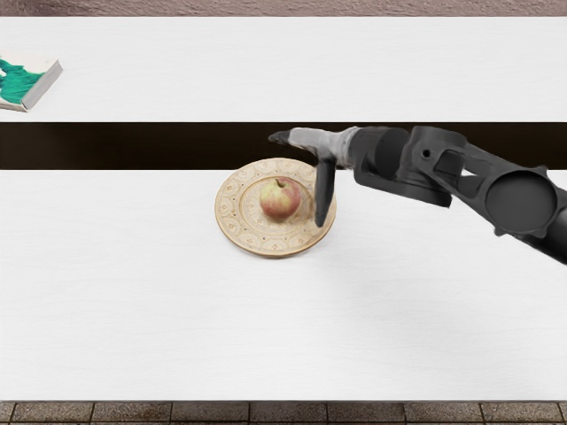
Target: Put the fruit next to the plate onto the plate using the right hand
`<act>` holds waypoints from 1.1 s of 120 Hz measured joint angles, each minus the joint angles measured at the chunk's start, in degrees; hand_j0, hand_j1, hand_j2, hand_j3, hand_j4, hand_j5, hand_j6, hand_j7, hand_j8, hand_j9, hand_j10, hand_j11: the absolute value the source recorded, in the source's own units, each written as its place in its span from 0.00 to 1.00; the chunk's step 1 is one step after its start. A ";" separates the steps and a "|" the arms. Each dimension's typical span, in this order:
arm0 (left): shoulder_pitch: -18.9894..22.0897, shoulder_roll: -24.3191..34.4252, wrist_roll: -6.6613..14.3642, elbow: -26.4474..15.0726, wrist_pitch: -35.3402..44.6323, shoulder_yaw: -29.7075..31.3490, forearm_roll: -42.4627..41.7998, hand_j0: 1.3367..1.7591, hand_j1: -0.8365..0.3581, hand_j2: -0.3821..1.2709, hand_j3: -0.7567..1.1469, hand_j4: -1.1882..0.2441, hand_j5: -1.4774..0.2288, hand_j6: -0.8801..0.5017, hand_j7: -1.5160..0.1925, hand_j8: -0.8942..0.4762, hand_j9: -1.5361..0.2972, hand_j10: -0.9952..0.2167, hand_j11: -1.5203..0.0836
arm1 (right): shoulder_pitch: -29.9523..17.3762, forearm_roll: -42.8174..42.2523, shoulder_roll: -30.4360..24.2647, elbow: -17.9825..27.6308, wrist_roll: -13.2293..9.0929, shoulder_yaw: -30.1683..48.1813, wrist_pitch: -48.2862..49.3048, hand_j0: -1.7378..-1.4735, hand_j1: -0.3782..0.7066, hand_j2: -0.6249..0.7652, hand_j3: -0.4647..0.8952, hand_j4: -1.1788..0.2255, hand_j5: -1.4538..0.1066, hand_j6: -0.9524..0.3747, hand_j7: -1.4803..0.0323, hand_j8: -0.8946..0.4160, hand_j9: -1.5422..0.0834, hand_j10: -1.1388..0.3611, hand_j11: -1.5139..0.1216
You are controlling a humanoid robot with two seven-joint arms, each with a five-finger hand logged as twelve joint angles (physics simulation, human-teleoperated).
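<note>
Where the worktop nears its far edge, the apple rests on the plate. The right hand hovers just beside it, fingers spread and holding nothing. A book lies at the far-left corner.

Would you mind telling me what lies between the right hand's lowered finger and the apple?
Only a narrow strip of bare plate separates the apple from the right hand, whose fingers are open; the head view shows it.
</note>
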 joint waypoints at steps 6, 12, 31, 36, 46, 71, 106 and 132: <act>0.00 0.00 0.00 0.00 0.00 0.00 0.00 0.76 0.99 0.23 0.40 0.83 0.87 0.64 0.89 0.65 0.84 0.82 0.95 | -0.01 3.46 -2.21 0.23 0.00 1.97 2.78 0.30 0.04 0.45 0.34 0.83 0.92 0.71 0.97 0.67 0.94 0.75 0.92; 0.00 0.00 0.00 0.00 0.00 0.00 0.00 0.76 0.99 0.23 0.40 0.83 0.87 0.64 0.89 0.65 0.84 0.82 0.95 | -0.02 7.93 -4.77 0.36 0.00 4.16 6.39 0.30 0.04 0.45 0.34 0.83 0.92 0.71 0.97 0.68 0.94 0.75 0.92; 0.00 0.00 0.00 0.00 0.00 0.00 0.00 0.76 0.99 0.23 0.40 0.83 0.87 0.64 0.89 0.65 0.84 0.82 0.95 | 0.00 21.10 -12.73 -0.08 0.00 8.56 15.27 0.30 0.03 0.45 0.34 0.84 0.93 0.71 0.97 0.68 0.94 0.76 0.92; 0.00 0.00 0.00 0.00 0.00 0.00 0.00 0.76 0.99 0.23 0.40 0.83 0.87 0.64 0.89 0.65 0.84 0.82 0.95 | -0.08 23.69 -14.34 -0.25 0.00 9.00 16.32 0.30 0.03 0.45 0.34 0.84 0.93 0.71 0.98 0.68 0.95 0.76 0.92; 0.00 0.00 0.00 0.00 0.00 0.00 0.00 0.76 0.99 0.23 0.40 0.83 0.87 0.64 0.89 0.65 0.84 0.82 0.95 | -0.36 28.75 -17.51 -0.44 0.00 9.44 17.49 0.30 0.03 0.45 0.34 0.84 0.93 0.71 0.98 0.68 0.95 0.76 0.92; 0.00 0.00 0.00 0.00 0.00 0.00 0.00 0.76 0.99 0.23 0.40 0.83 0.87 0.64 0.89 0.65 0.84 0.82 0.95 | -1.58 37.92 -23.73 -0.63 0.00 9.58 18.32 0.30 0.03 0.45 0.34 0.84 0.93 0.72 0.98 0.68 0.95 0.76 0.92; 0.00 0.00 0.00 -0.05 0.00 -0.01 0.00 0.76 0.99 0.23 0.40 0.83 0.87 0.64 0.89 0.65 0.84 0.82 0.95 | -2.59 46.09 -29.99 -0.59 0.00 9.23 18.45 0.30 0.03 0.45 0.34 0.84 0.93 0.72 0.98 0.68 0.95 0.76 0.93; 0.00 0.00 0.00 -0.13 0.00 -0.04 0.00 0.76 0.99 0.23 0.40 0.83 0.87 0.64 0.89 0.65 0.84 0.82 0.95 | -2.90 49.45 -31.57 -0.54 0.00 9.07 18.46 0.30 0.03 0.45 0.34 0.84 0.93 0.72 0.98 0.68 0.95 0.76 0.93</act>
